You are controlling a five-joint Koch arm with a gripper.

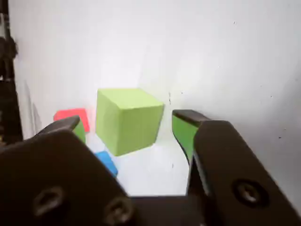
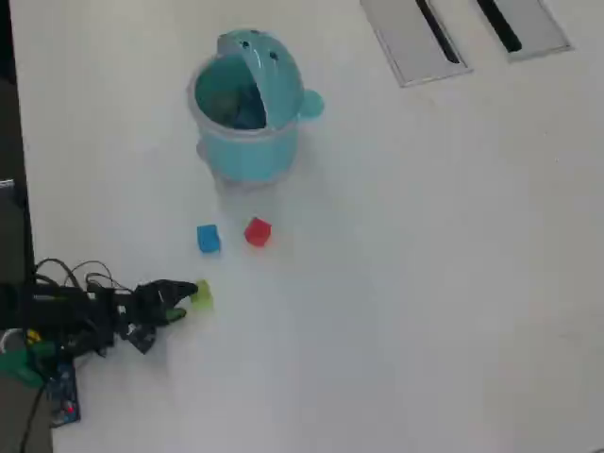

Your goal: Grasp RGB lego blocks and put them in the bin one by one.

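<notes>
The yellow-green lego block (image 1: 129, 120) (image 2: 201, 297) rests on the white table between my gripper's jaws. In the wrist view my gripper (image 1: 128, 121) is open, its green-padded fingers (image 1: 182, 129) standing either side of the block with small gaps showing. The red block (image 1: 71, 115) (image 2: 257, 232) and the blue block (image 1: 107, 162) (image 2: 209, 239) lie beyond, side by side and apart from each other. In the overhead view my gripper (image 2: 187, 300) reaches in from the left. The light-teal bin (image 2: 247, 104) stands farther up the table with its domed lid tipped back.
Two grey slotted panels (image 2: 415, 38) (image 2: 524, 24) are set into the table at the top right. The table's dark left edge (image 2: 9, 189) runs beside the arm. Cables and a circuit board (image 2: 58, 396) lie at the arm's base.
</notes>
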